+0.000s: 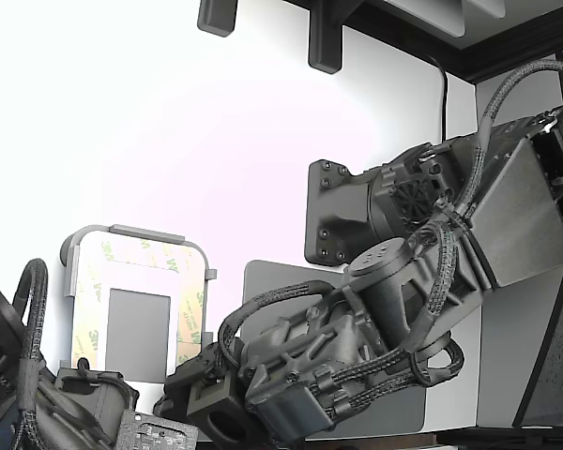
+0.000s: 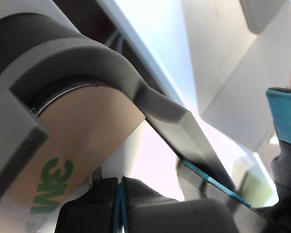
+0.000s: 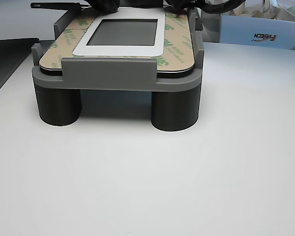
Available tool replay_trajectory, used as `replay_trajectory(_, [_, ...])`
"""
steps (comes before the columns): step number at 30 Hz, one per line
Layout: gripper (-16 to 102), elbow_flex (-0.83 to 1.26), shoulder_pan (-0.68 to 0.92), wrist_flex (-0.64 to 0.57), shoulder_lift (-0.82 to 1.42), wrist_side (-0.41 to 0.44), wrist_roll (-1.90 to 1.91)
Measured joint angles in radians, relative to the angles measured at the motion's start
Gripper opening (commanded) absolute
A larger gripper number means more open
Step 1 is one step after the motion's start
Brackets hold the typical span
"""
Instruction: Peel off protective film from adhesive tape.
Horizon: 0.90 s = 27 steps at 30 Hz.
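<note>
The light grey tray (image 1: 136, 232) stands raised on round legs (image 3: 108, 73). The protective film (image 1: 192, 309), tan with green "3M" logos, lies flat as a border around the dark grey rectangle (image 1: 138, 333). The film (image 3: 177, 46) covers the adhesive tape, so no bare tape shows. My gripper (image 1: 192, 384) is at the tray's near right corner in the exterior view. In the wrist view my gripper (image 2: 120, 206) has its blue pads pressed together, right beside the film (image 2: 82, 136) at the tray's rounded corner wall (image 2: 87, 53). Whether any film is nipped between them is hidden.
A second arm (image 1: 38, 375) sits at the tray's lower left in the exterior view. Another blue-padded finger (image 2: 283, 116) shows in the wrist view. A large dark grey mat (image 1: 267, 277) lies under my arm. A white box (image 3: 255, 32) stands behind the tray.
</note>
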Motion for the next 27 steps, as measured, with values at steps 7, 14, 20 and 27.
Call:
replay_trajectory(7, [-11,-0.012,0.000,0.032,0.002,0.002,0.000])
replay_trajectory(14, [-11,-0.018,0.000,0.041,0.002,0.003,-0.002])
replay_trajectory(20, [-11,-0.040,0.000,0.043,0.002,0.003,-0.002])
replay_trajectory(27, [-11,-0.044,0.000,0.041,0.002,0.006,0.003])
